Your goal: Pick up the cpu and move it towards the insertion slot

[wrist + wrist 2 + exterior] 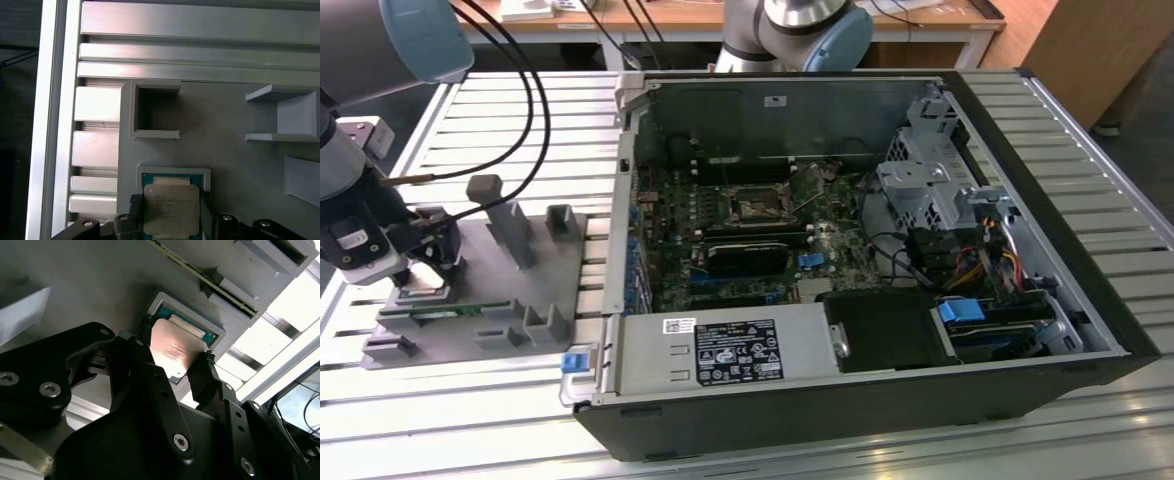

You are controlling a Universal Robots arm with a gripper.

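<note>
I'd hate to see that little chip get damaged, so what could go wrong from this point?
1. The hand appears to pinch the cpu only by its thin edges, so it might slip or tilt as it leaves the grey fixture.
2. The insertion slot sits down inside the open computer case, with cables nearby, so the arm could bump or snag on the way in.

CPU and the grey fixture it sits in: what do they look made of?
The cpu: metal lid with a satin silvery finish, judging by its soft reflected glow in both wrist views. A green edge suggests circuit board beneath. The grey fixture: probably plastic, matte, with even colour and no glare.
</note>
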